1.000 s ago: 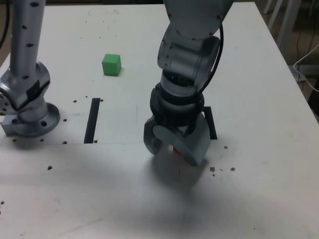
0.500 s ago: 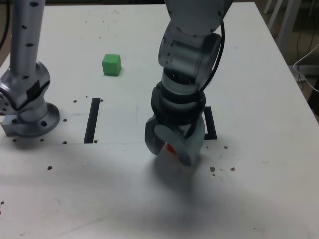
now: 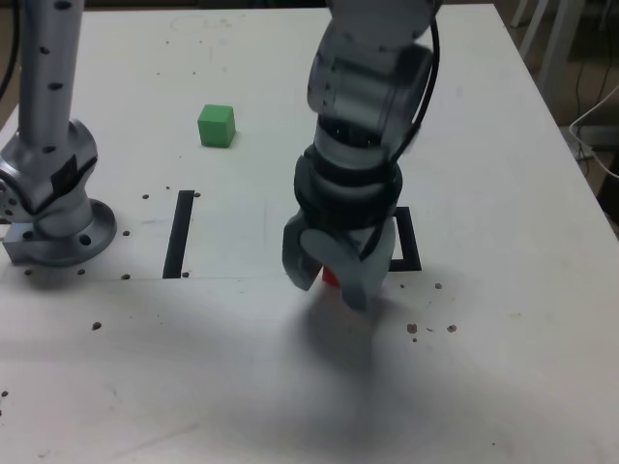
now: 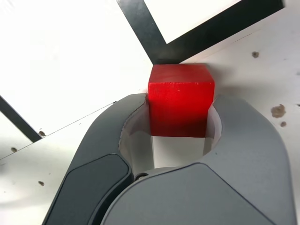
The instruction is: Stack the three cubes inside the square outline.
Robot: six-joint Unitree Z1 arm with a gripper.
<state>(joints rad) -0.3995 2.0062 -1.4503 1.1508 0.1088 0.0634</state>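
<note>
My gripper (image 3: 327, 277) points down at the white table, just in front of the square outline (image 3: 410, 242), and is shut on the red cube (image 3: 330, 278). The arm hides most of the outline in the exterior view. In the wrist view the red cube (image 4: 180, 98) sits squeezed between the two grey fingers (image 4: 133, 117) of the gripper (image 4: 180, 104), close to a corner of the thick black outline (image 4: 154, 40). Whether the cube touches the table I cannot tell. The green cube (image 3: 217, 126) stands alone at the back, on the exterior view's left.
A thin black strip (image 3: 179, 234) lies left of the gripper in the exterior view. A second grey arm's base (image 3: 58, 208) stands at the far left. Small dark specks (image 3: 430, 329) dot the table (image 3: 503, 387).
The jaws have closed from wide open onto the red cube. The gripper has shifted slightly up and toward the outline.
</note>
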